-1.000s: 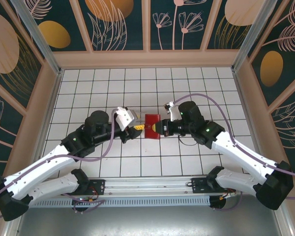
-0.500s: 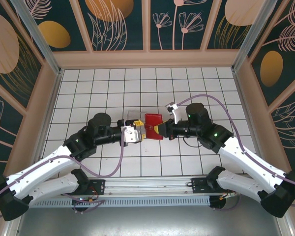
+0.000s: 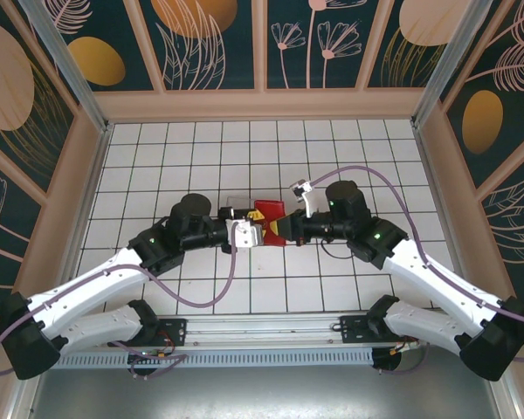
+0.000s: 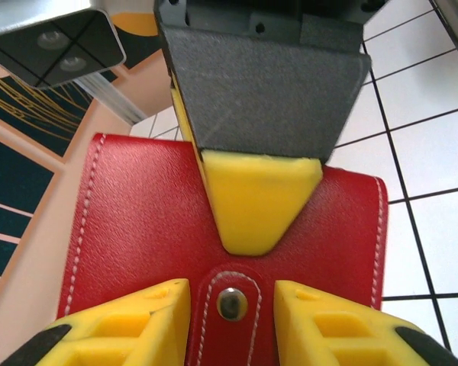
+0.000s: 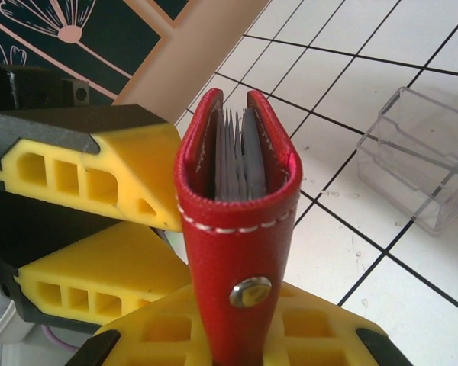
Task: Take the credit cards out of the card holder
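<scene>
Right jaws pinch the card holder (image 4: 130, 221); left jaws, part-spread, seemingly straddle its tab (image 4: 230, 324).

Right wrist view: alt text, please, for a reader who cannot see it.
A red stitched folding card holder is clamped in the right gripper, thin grey cards showing in its open edge. The open left gripper sits at picture left; a clear plastic box lies at picture right.
</scene>
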`<state>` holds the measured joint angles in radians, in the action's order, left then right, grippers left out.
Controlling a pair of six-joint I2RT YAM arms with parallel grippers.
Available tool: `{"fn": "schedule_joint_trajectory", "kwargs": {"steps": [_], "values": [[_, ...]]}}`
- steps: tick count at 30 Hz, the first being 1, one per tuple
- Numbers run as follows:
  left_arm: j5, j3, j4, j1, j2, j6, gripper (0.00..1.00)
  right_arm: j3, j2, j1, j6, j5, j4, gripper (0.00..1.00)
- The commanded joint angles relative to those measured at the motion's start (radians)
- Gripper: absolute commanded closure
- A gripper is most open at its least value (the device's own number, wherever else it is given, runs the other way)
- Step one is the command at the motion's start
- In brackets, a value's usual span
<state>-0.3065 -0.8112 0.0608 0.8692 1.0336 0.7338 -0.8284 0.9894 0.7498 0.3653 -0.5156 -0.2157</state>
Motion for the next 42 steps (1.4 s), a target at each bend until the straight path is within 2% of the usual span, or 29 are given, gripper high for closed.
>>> {"fn": "schedule_joint_trajectory", "kwargs": {"steps": [1,4,12,20,28,42], "values": [[0.009,-0.046,-0.022,-0.001,0.015,0.027,0.61,0.007,0.003,0.008,0.019,-0.029,0.062,1.00],[0.029,-0.054,0.001,-0.001,0.030,0.045,0.60,0.006,0.002,0.009,0.030,-0.030,0.069,1.00],[0.095,-0.086,0.100,-0.001,0.059,0.108,0.65,0.002,0.004,0.010,0.044,-0.028,0.064,1.00],[0.113,-0.112,0.175,0.003,0.075,0.158,0.67,-0.006,0.007,0.011,0.045,-0.018,0.054,1.00],[0.132,-0.110,0.181,0.004,0.069,0.155,0.67,-0.003,0.003,0.013,0.050,-0.015,0.052,1.00],[0.166,-0.106,0.167,0.008,0.080,0.159,0.77,-0.011,0.007,0.023,0.070,-0.015,0.068,1.00]]}}
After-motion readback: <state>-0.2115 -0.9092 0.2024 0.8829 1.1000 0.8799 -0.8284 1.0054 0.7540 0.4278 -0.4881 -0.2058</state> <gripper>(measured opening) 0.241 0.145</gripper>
